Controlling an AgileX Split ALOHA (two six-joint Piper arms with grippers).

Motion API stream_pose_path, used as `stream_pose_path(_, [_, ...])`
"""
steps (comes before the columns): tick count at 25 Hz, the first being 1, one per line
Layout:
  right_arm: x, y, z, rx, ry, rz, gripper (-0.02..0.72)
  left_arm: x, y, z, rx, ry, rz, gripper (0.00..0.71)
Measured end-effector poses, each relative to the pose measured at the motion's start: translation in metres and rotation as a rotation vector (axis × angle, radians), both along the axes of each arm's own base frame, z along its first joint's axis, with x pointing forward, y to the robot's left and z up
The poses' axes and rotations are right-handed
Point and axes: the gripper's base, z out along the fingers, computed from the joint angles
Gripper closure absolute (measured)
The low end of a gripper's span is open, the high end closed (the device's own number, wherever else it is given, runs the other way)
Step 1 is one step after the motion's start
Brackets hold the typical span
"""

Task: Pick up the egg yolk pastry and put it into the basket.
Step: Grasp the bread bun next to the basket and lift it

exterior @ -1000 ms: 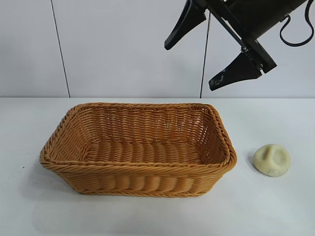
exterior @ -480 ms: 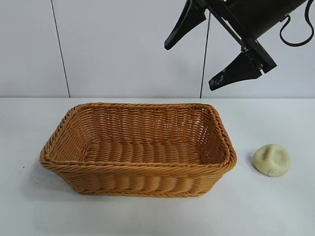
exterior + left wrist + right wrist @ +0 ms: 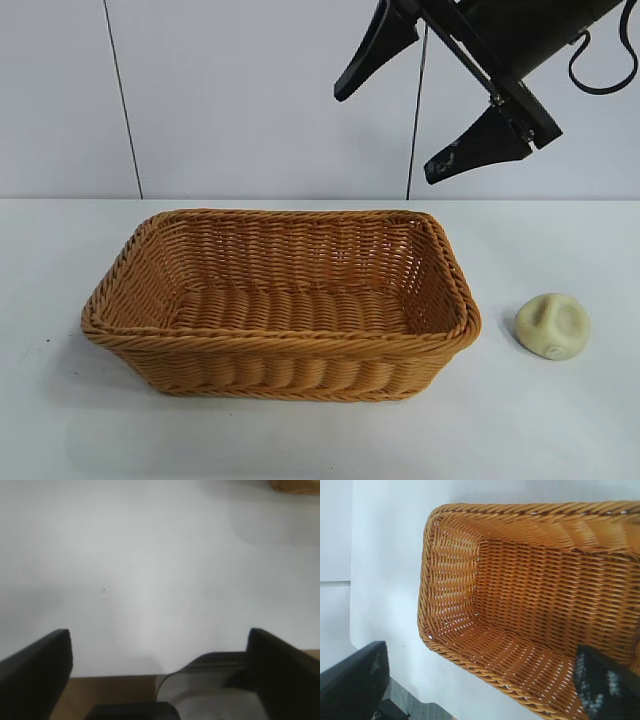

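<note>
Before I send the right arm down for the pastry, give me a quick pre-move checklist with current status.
1. right gripper open, nothing held: ok.
2. egg yolk pastry unobstructed on the table, right of the basket: ok.
3. basket upright and unoccupied: ok.
4. Gripper lined up over the pastry: not ok, it hangs high above the basket's right end.
5. left gripper open over bare table, away from the pastry: ok.

Golden-brown woven basket upright and empty on table, pale dented egg yolk pastry lying just right of it, apart
</note>
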Motion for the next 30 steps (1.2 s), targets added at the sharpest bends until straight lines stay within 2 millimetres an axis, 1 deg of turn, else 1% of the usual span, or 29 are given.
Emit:
stream_pose_path(6, [0.0,0.0,0.0,-0.006,-0.001,0.003,0.01,-0.03,0.001,0.01,-0.012,-0.208,0.0,0.02])
stream_pose_path(10, [0.0,-0.002,-0.001,-0.041,-0.009,0.015,0.01,-0.051,0.002,0.014,-0.017,-0.345,-0.001,0.02])
stream_pose_path(13, [0.001,-0.005,0.002,-0.087,-0.015,0.025,0.01,-0.064,0.002,0.014,-0.02,-0.429,-0.001,0.02])
stream_pose_path(16, [0.005,-0.011,0.012,-0.176,-0.02,0.024,0.01,-0.072,0.002,0.014,-0.022,-0.485,-0.001,0.02])
stream_pose_path(20, [0.008,-0.028,0.024,-0.39,-0.008,0.006,0.01,-0.073,0.002,0.014,-0.023,-0.491,-0.001,0.02])
stream_pose_path(23, [0.008,-0.045,0.026,-0.53,0.018,-0.009,0.01,-0.073,0.002,0.014,-0.023,-0.491,-0.001,0.02])
stream_pose_path(25, [0.009,-0.059,0.025,-0.565,0.041,-0.033,0.01,-0.073,0.002,0.014,-0.023,-0.491,-0.001,0.02])
stream_pose_path(30, [0.013,-0.089,0.025,-0.578,0.063,-0.109,0.01,-0.073,0.002,0.014,-0.023,-0.491,-0.001,0.02])
